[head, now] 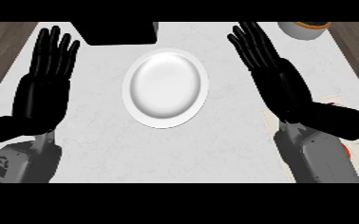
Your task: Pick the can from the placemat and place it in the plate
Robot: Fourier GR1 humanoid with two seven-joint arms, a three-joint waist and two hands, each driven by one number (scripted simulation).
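Observation:
A white plate (165, 87) lies in the middle of the light counter, with nothing on it. My left hand (42, 97) stands open at the left, fingers straight and pointing up. To the right of the plate is my right hand (288, 88), also open with straight fingers. It covers most of a beige placemat (331, 98) at the right edge. A small red-orange patch (348, 150) shows beside my right forearm; I cannot tell whether it is the can. Neither hand holds anything.
A black box-like object (119, 32) sits at the counter's far edge, left of centre. A grey-white pot with an orange rim and a dark inside (305, 29) stands at the far right corner. Dark wood borders the counter at both far corners.

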